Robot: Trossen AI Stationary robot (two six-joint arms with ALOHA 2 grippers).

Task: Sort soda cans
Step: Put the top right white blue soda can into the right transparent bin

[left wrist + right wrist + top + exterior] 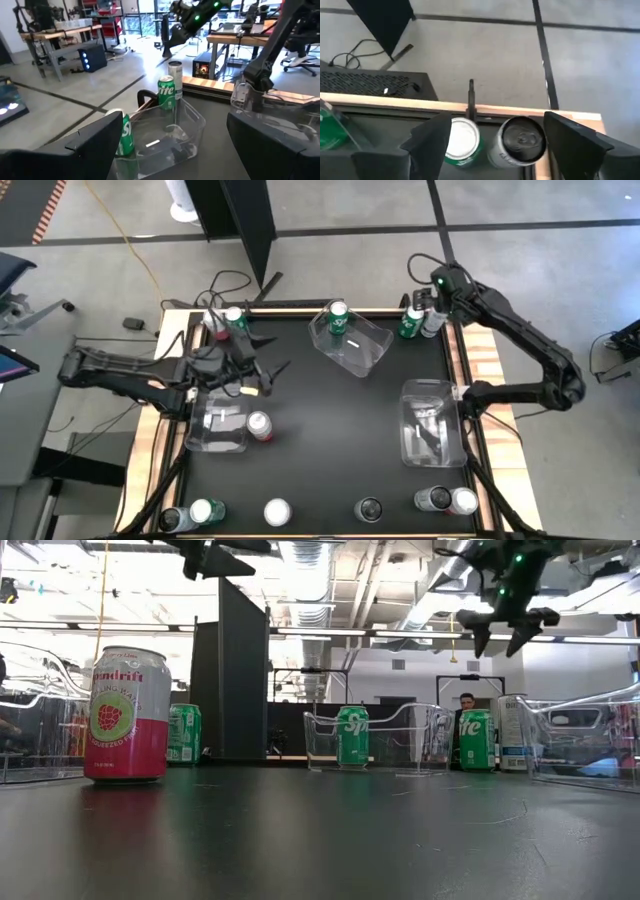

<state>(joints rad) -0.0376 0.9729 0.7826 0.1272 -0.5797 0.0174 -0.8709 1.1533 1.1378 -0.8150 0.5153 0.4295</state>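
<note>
My right gripper (424, 306) (503, 636) hangs open in the air above two upright cans at the table's far right corner: a green can (411, 323) (462, 141) and a silver-bodied can (432, 321) (519, 142). In the right wrist view its fingers (431, 145) stand wide on either side of the pair, touching neither. My left gripper (268, 375) (175, 150) is open, held above the table left of centre. Another green can (338, 315) (125, 137) stands in the far centre bin (368, 350). A red can (260, 426) (126, 715) stands beside the left bin (216, 430).
A clear bin (430, 425) sits at the right edge. Several cans stand along the near edge, among them a white-topped can (277, 512) and a dark can (370, 508). Two more cans (233, 318) stand at the far left corner. Open tabletop lies in the middle.
</note>
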